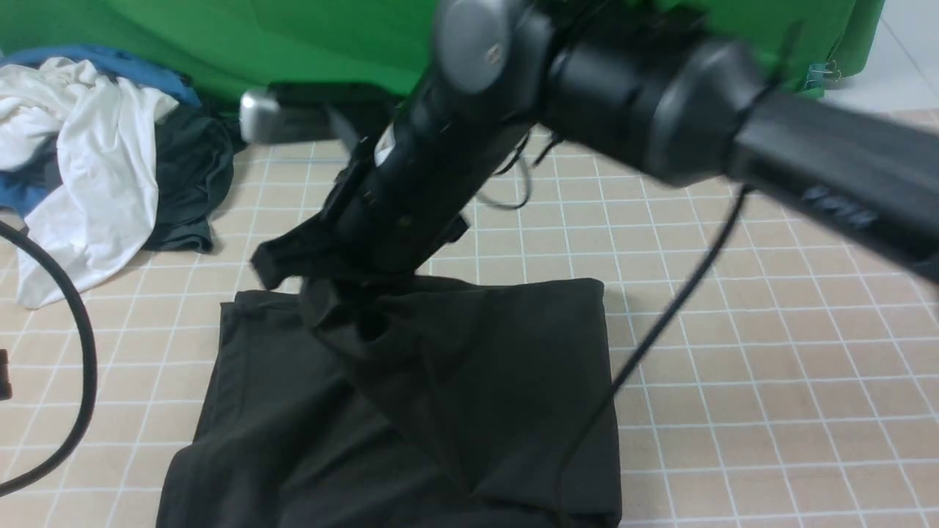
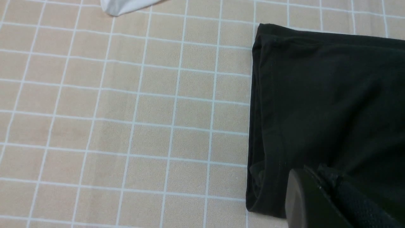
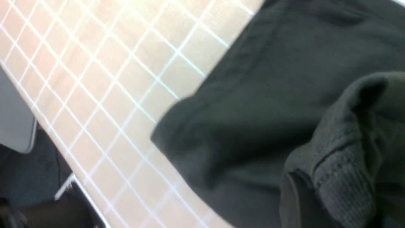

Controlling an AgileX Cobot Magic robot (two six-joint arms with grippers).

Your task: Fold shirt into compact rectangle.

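The black shirt (image 1: 455, 396) lay on the checked surface (image 1: 770, 367), near the middle of it and well apart from the heap of white and blue clothes (image 1: 88, 176) at the far left corner. By the look of it the fold was well under way: the sleeves no longer showed as separate flaps, and the shirt's left and right edges ran fairly straight, so the cloth already made a rough band with a tidy far-left corner, seen clearly in the left wrist view (image 2: 262, 34). What seemed left was the lengthwise fold and a smoothing of the bunched middle.

The band's long axis ran from the robot's side away toward the green backdrop (image 1: 293, 37), and its far edge lay square across the grid lines. Which end was collar I could not tell, though ribbed fabric showed in the right wrist view.

The right gripper (image 3: 316, 196) had its jaws pinched on a raised fold of the shirt, lifting a peak above the far edge. The left gripper (image 2: 319, 196) hung over the shirt's left edge with its jaws closed; no cloth was caught between them.
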